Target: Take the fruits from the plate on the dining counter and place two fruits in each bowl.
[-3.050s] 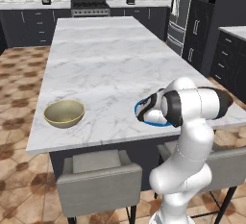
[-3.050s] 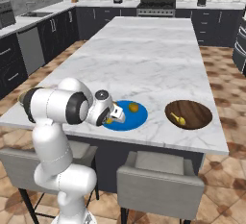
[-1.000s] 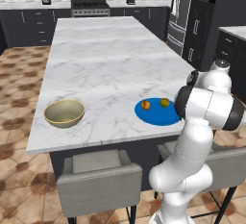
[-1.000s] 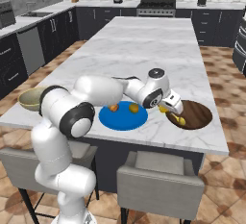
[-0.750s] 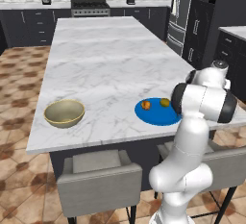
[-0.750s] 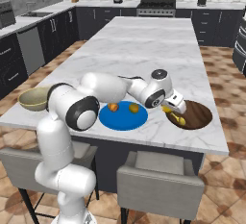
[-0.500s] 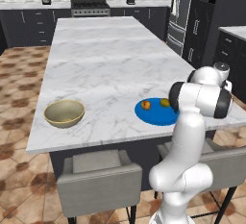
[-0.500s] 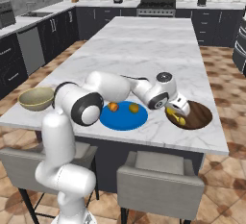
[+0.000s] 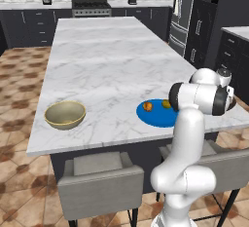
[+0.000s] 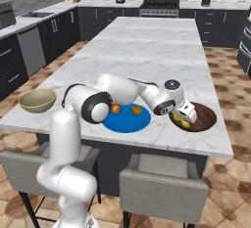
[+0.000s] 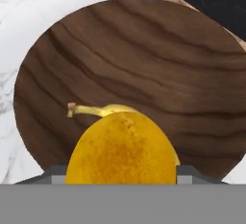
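Pincer: we see it gripping the yellow fruit over the brown bowl, above the banana. Risk, we judge: dropped, it glances off and rolls onto the bench.

We see the dining counter topped in polished white marble with soft grey veining. The shallow bowl shows dark walnut-like wood with flowing grain and a matt, satin finish. The golden-yellow fruit has a finely mottled, dimpled skin; the banana behind it looks smooth. The plate appears as smooth, uniformly blue glaze or plastic. The tan bowl looks like matt ceramic with a paler interior.
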You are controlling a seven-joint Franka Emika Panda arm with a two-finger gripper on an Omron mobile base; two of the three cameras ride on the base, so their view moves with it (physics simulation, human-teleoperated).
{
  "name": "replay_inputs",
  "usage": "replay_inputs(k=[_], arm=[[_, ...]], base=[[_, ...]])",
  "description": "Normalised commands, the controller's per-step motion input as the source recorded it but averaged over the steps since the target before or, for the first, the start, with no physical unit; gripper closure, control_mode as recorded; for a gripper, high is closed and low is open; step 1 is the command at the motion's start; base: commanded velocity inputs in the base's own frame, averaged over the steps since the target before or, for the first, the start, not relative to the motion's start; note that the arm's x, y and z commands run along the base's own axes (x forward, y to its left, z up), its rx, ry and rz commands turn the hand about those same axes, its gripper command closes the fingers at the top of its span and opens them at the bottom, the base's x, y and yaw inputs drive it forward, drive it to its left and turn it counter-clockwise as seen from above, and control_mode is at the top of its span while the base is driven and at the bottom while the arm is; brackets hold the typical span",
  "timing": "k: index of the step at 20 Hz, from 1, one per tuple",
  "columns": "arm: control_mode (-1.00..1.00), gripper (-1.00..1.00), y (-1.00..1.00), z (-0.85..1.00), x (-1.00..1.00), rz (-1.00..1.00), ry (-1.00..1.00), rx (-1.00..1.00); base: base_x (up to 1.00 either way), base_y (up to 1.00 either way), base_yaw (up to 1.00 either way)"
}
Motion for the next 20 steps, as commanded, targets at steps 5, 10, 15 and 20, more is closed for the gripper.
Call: replay_inputs(k=[5, 10, 15, 20], arm=[[-1.00, -1.00, 0.00, 0.06, 0.04, -0.05, 0.03, 0.00], [-1.00, -1.00, 0.00, 0.42, 0.04, -0.05, 0.04, 0.00], [-1.00, -1.00, 0.11, 0.48, -0.30, -0.03, 0.06, 0.00], [-1.00, -1.00, 0.95, 0.35, -0.66, 0.10, 0.00, -0.01]], base=[[0.00, 0.00, 0.00], [0.00, 0.00, 0.00], [0.00, 0.00, 0.00], [0.00, 0.00, 0.00]])
